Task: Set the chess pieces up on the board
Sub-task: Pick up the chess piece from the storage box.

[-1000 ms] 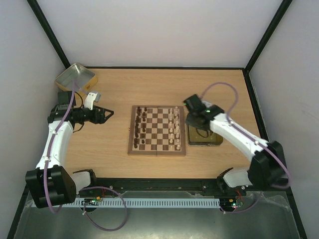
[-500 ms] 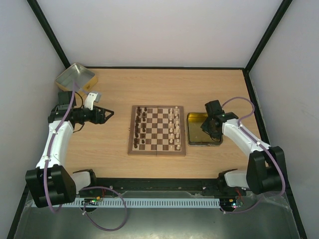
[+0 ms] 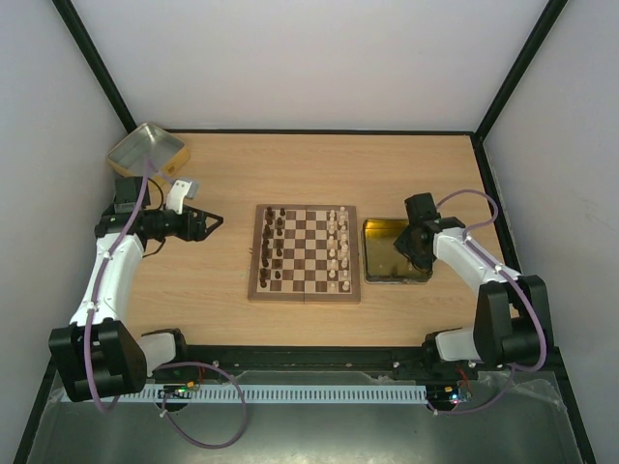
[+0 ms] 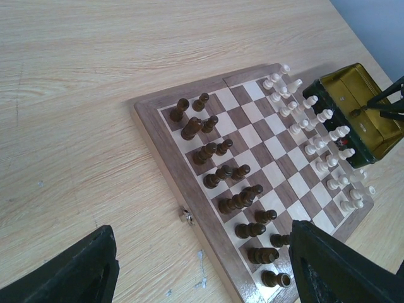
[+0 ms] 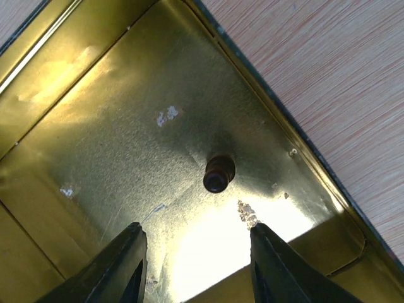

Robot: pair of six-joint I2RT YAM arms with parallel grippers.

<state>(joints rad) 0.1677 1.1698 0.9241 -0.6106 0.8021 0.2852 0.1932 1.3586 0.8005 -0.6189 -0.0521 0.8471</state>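
Right wrist: my right pincer [image 5: 197,235] part open, gripping nothing, over the gold tray [image 5: 95,120].
Piece: one dark chess piece [image 5: 219,174] on the tray floor, seen end-on, probably upright; ahead of my fingertips [image 5: 126,259], not between them.
Board [image 3: 306,295]: just left of the tray, both ends lined with pieces.
Risk: closing off-centre tips it; slick metal lets it skid to the wall.
Left pincer [image 3: 211,223]: open, idle.

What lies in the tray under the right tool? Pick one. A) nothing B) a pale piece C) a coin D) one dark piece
D: the right wrist view shows a single dark piece on the tray floor below the open right tool.
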